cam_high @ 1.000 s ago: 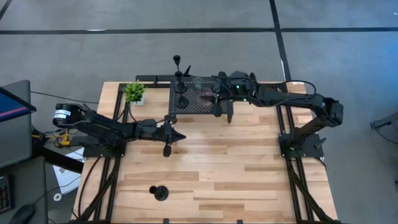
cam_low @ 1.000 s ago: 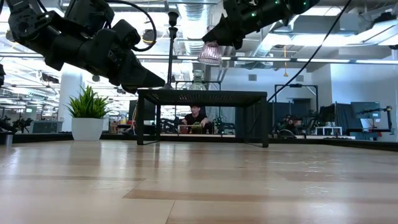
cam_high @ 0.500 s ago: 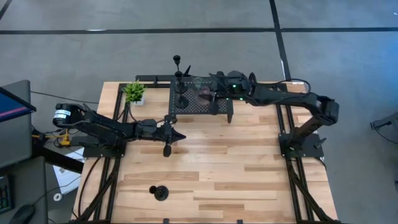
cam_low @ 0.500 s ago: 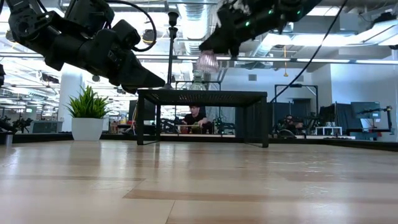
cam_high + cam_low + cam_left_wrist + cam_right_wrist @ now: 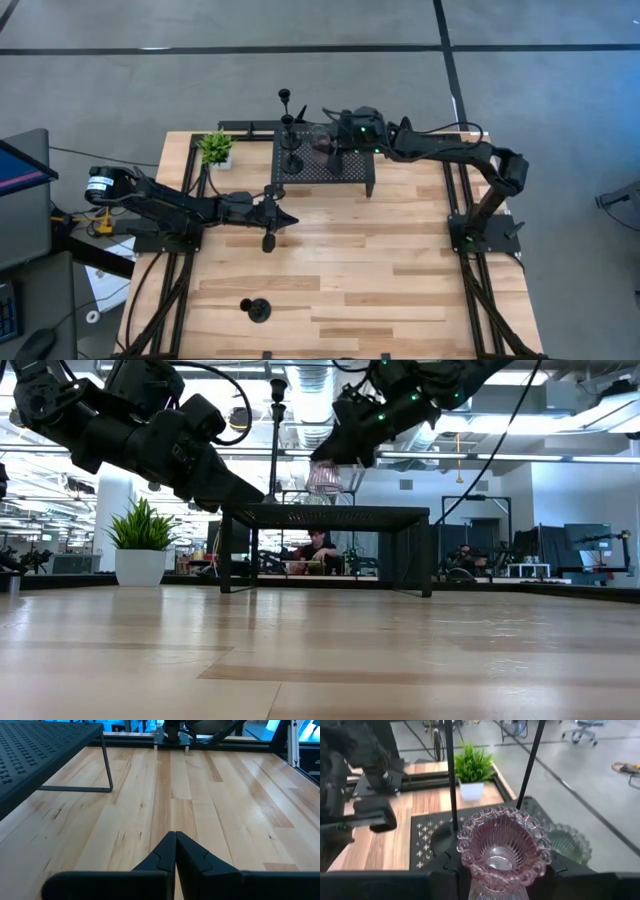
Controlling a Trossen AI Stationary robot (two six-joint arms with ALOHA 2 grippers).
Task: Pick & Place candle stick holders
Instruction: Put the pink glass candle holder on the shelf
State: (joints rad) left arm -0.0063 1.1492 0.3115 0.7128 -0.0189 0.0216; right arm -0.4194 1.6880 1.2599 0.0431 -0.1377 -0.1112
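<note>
Pink ribbed holder (image 5: 502, 845) — black perforated stand (image 5: 322, 168) — green plant (image 5: 215, 147).

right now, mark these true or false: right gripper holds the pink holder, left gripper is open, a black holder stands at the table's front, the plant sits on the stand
1. The right gripper holds the pink holder: true.
2. The left gripper is open: false, it is shut and empty.
3. A black holder stands near the table's front edge: true.
4. The plant sits on the black stand: false, it stands on the table beside the stand.

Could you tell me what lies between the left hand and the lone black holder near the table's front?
Only bare wooden table in the high view, left hand to holder.
</note>
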